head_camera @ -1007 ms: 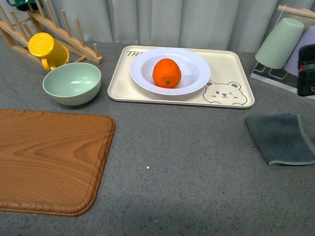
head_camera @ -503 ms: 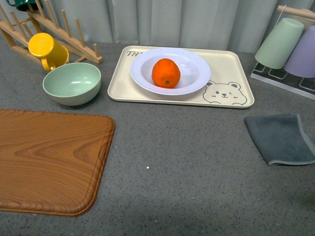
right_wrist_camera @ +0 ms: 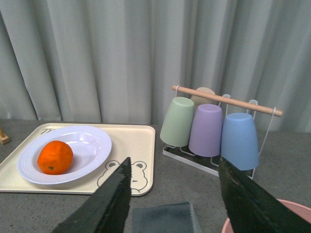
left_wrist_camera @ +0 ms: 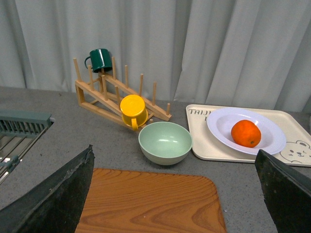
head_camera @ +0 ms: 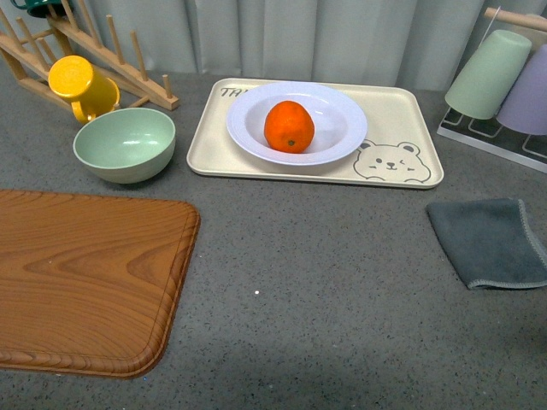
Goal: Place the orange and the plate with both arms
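The orange (head_camera: 289,126) lies in the well of the white plate (head_camera: 344,114), and the plate stands on the beige bear tray (head_camera: 402,115) at the back of the grey counter. Neither gripper shows in the front view. My left gripper (left_wrist_camera: 175,150) is open and empty, held well back over the wooden board, with the orange (left_wrist_camera: 245,133) and plate (left_wrist_camera: 218,127) far ahead of one finger. Also empty, but half shut and closing, my right gripper (right_wrist_camera: 174,159) hangs above the grey cloth, away from the orange (right_wrist_camera: 55,157) and plate (right_wrist_camera: 95,144).
A pale green bowl (head_camera: 125,143) and a yellow mug (head_camera: 81,85) sit by the wooden rack (head_camera: 111,51) at the back left. A wooden board (head_camera: 81,273) fills the front left. A grey cloth (head_camera: 491,239) lies right, below the upturned cups (head_camera: 496,77).
A dark gripper that stood at the right edge of the front view two seconds ago has left it. The orange, plate and tray have not moved.
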Motion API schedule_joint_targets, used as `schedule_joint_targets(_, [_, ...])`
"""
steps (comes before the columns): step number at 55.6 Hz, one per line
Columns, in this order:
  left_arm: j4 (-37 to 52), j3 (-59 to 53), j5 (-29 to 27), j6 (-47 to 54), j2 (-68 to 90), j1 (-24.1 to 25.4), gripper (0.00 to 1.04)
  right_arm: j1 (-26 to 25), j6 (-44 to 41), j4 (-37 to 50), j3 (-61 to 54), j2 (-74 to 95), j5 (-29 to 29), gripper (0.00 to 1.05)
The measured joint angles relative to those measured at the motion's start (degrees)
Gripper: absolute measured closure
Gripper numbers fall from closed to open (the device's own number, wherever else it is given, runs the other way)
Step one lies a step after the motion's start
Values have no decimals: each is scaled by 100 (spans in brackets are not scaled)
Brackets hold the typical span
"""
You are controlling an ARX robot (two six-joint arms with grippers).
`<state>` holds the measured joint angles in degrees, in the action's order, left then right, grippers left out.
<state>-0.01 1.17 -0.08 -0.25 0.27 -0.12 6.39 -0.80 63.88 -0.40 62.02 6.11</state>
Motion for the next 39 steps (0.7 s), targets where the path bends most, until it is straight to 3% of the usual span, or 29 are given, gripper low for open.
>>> schedule_joint_targets(7, [0, 0, 7, 0, -15, 0, 6, -459, 9, -1106, 0, -1165, -560, 77])
schedule_joint_targets(16, [0, 0, 11, 0, -15, 0, 6, -621, 22, -2225, 4, -2256, -588, 103])
schedule_joint_targets(31, [0, 0, 4, 0, -15, 0, 6, -625, 24, -4000, 61, -3807, -605, 104])
schedule_joint_targets(39, [0, 0, 7, 0, -15, 0, 6, -625, 24, -4376, 61, -4210, -608, 104])
